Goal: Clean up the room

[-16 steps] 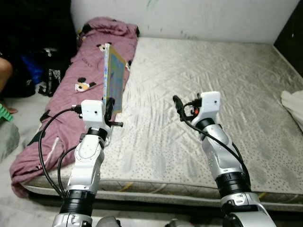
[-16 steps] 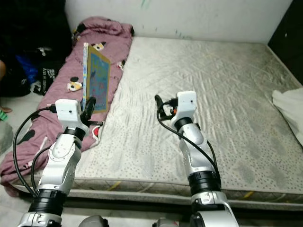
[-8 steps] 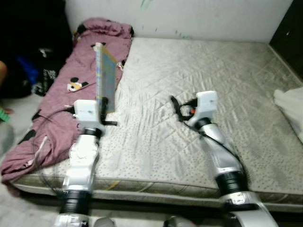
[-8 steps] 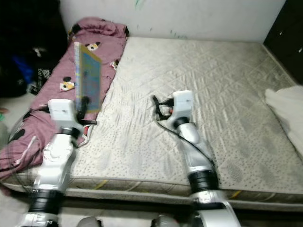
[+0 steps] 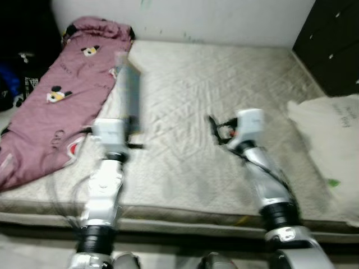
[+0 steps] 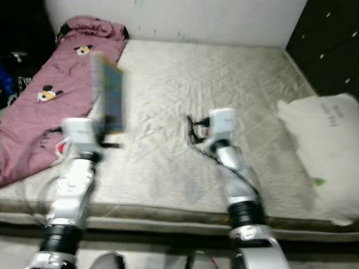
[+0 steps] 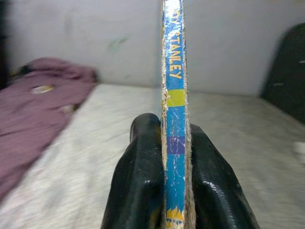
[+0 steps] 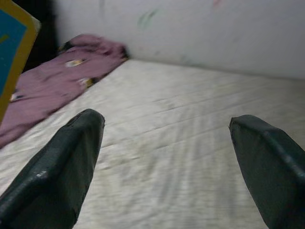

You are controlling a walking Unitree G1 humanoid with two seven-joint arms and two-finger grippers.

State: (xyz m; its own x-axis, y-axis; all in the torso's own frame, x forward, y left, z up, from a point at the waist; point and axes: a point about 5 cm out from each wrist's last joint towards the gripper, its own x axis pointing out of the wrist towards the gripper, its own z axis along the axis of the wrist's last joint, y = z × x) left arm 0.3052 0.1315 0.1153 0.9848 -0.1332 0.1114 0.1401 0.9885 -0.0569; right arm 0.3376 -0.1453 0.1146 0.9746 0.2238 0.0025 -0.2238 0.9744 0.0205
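My left gripper (image 5: 132, 124) is shut on a thin blue and yellow book (image 5: 129, 89), held upright on its edge above the left part of the mattress (image 5: 190, 101). In the left wrist view the book's spine (image 7: 175, 95) is clamped between my two black fingers (image 7: 138, 181). My right gripper (image 5: 216, 126) hangs open over the middle of the mattress with nothing between its fingers (image 8: 62, 167). A corner of the book (image 8: 12, 52) appears in the right wrist view. The head views are blurred.
A purple blanket with cartoon prints (image 5: 50, 106) lies along the mattress's left side. A white bag or pillow (image 5: 331, 145) rests at the right edge. A dark cabinet (image 5: 334, 45) stands at the back right, a white wall (image 5: 185, 17) behind the bed.
The camera has swung to the right: the blanket slid left in view and the white bag and dark cabinet came in. Both arms keep their poses, the book still held.
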